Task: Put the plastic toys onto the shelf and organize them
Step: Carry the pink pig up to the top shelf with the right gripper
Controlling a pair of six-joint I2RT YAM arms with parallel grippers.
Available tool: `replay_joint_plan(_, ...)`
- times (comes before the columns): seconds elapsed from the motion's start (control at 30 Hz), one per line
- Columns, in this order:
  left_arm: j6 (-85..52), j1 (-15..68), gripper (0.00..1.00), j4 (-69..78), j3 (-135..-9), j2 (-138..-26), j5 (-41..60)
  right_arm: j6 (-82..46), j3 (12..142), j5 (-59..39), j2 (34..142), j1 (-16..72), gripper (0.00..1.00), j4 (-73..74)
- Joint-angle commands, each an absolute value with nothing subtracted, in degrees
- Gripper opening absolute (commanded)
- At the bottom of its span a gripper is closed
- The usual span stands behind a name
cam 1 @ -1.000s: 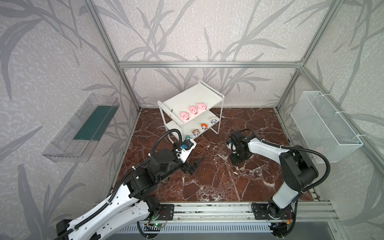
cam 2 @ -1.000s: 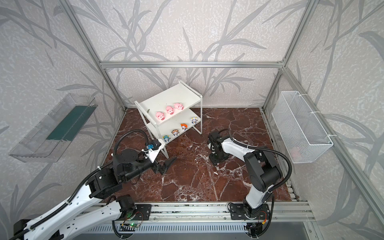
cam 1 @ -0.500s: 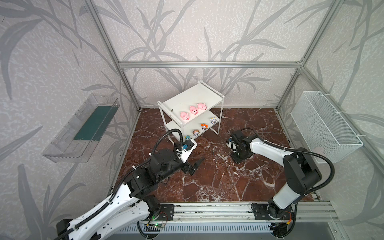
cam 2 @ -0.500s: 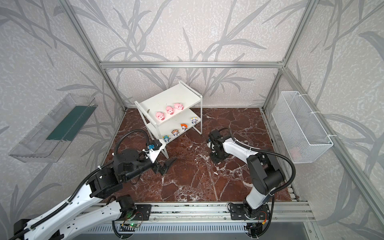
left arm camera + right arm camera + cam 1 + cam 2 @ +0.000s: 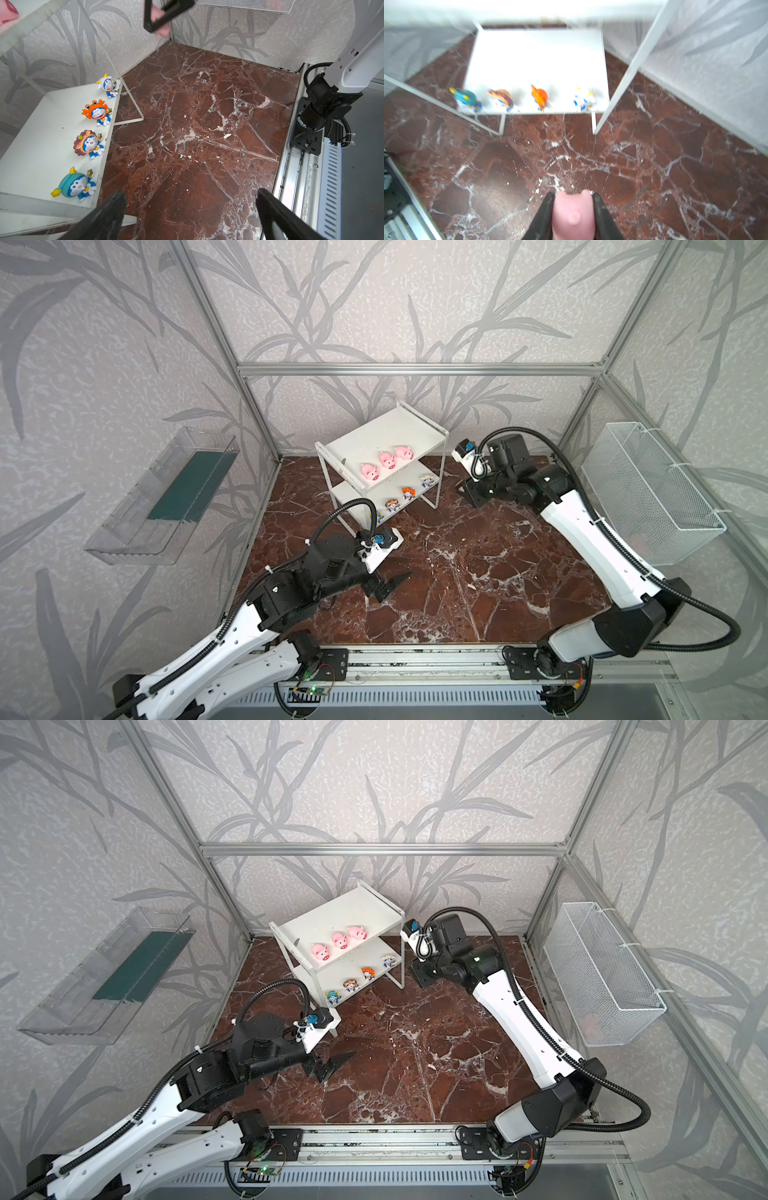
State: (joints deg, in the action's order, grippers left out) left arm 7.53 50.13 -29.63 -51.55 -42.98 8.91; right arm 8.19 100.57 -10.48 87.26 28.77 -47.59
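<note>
left tool: jaws wide apart, raised | right tool: clamped on pink pig, arm extended

No readable text, none on shelf, none on figurines

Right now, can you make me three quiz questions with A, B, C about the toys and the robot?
1. Which board of the shelf holds the four cartoon figures?
A the lower board
B the top board
C half on each

2. How many pigs sit on the top board?
A one
B three
C five

3. What is the right tool doing?
A open and empty
B shut on a pig
C shut on a cartoon figure

Answers:
1 A: all four line the front edge of the lower board.
2 B: three pink ones sit in a row.
3 B: the right wrist view shows a pink pig squeezed between its jaws.
</note>
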Motion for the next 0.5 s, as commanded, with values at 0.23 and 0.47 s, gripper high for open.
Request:
replay_joint_plan(0.23,9.76,49.84,0.99,-30.94,-50.49,-40.72,8.42,7.21,120.27,-15.25,101.71,28.56,0.31,-44.3)
replay_joint_plan(0.47,9.58,49.83,0.99,-29.71,-49.31,-40.08,8.37,5.26,131.09,-15.01,109.67,28.78,0.3,-44.9)
